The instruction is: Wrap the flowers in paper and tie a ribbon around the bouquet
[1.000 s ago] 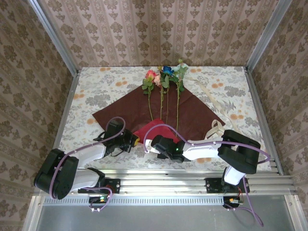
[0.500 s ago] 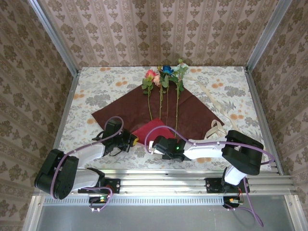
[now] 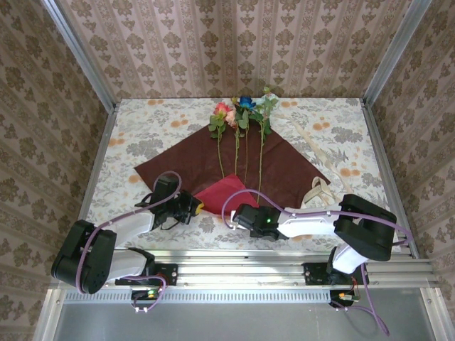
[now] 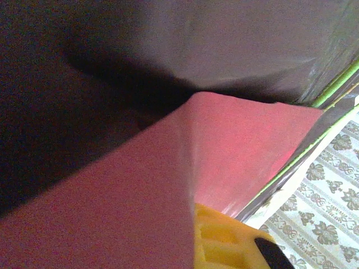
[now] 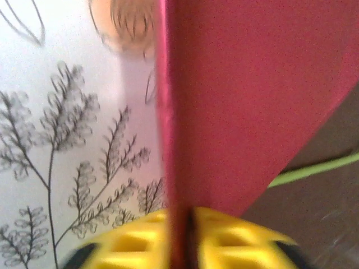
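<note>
The paper point(image 3: 284, 167) lies as a maroon diamond mid-table, its near corner folded up to show the crimson face point(image 3: 224, 192). Four flowers point(image 3: 242, 114) rest on it, heads at the far corner and stems running toward me. My left gripper point(image 3: 195, 207) is at the flap's left edge, with red paper point(image 4: 241, 145) against its yellow finger point(image 4: 230, 241); the other finger is hidden behind the sheet. My right gripper point(image 3: 239, 213) is on the flap's near folded edge, the red edge point(image 5: 174, 140) pinched between both yellow fingers. The cream ribbon point(image 3: 316, 150) lies to the right of the paper.
The ribbon ends in a loop point(image 3: 318, 190) just beyond my right forearm. A green stem point(image 5: 314, 168) lies close beside the lifted flap. Metal frame posts and patterned walls close in the table; a rail point(image 3: 270, 256) runs along its near edge.
My right gripper has slid rightward along the red folded edge, while the flap has stayed nearly in place. The left gripper has barely moved.
</note>
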